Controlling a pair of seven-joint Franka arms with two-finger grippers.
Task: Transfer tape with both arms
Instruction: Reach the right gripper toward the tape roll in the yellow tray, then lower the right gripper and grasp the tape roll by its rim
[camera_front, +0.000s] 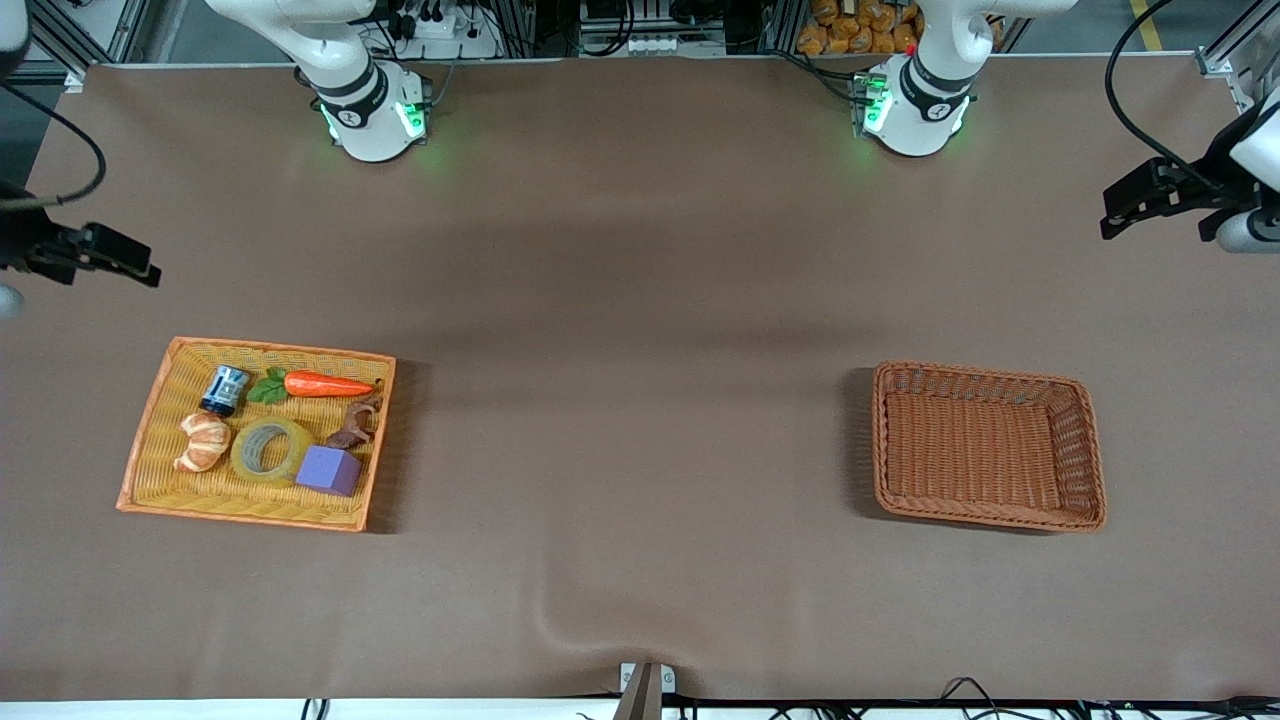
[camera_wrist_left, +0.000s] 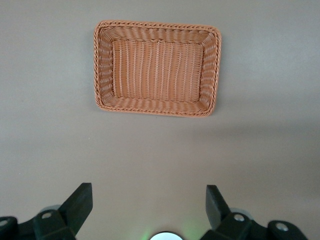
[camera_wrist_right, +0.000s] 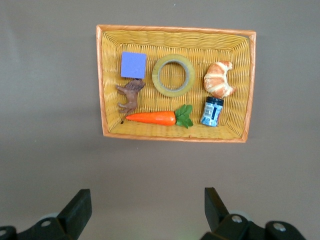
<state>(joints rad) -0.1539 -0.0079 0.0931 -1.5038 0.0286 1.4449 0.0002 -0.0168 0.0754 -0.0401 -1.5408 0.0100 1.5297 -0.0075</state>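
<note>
Tape (camera_front: 270, 451) first, folks: the yellowish ring lies flat in the orange tray (camera_front: 150, 430), untouched, sitting between the croissant (camera_front: 203, 441) and the purple cube (camera_front: 330, 470).

Now from biggest down. The table (camera_front: 640, 300) wears a plain brown cover from end to end. Two white arms stand at their green-lit bases, the right arm (camera_front: 365, 100) and the left arm (camera_front: 920, 100), both swung out wide, the right one on the move.

Toward the left arm's end sits the brown wicker basket (camera_front: 1090, 450), nothing in it. The orange tray lies toward the right arm's end, well apart from the basket, and it is crowded.

The right pincer (camera_front: 135, 265) hangs high over the table edge, farther from the front camera than the tray, its black fingers (camera_wrist_right: 75, 212) spread wide with nothing between them. The left pincer (camera_front: 1125, 205) hangs over its own end of the table, fingers (camera_wrist_left: 77, 202) equally wide apart, holding nothing.

Down to the small stuff in the tray: a carrot (camera_front: 325, 384) with green leaves lies along the edge farthest from the front camera, the blue jar (camera_front: 224, 390) beside those leaves. A little brown animal figure (camera_front: 357, 424) stands between carrot and cube, just touching the cube.
</note>
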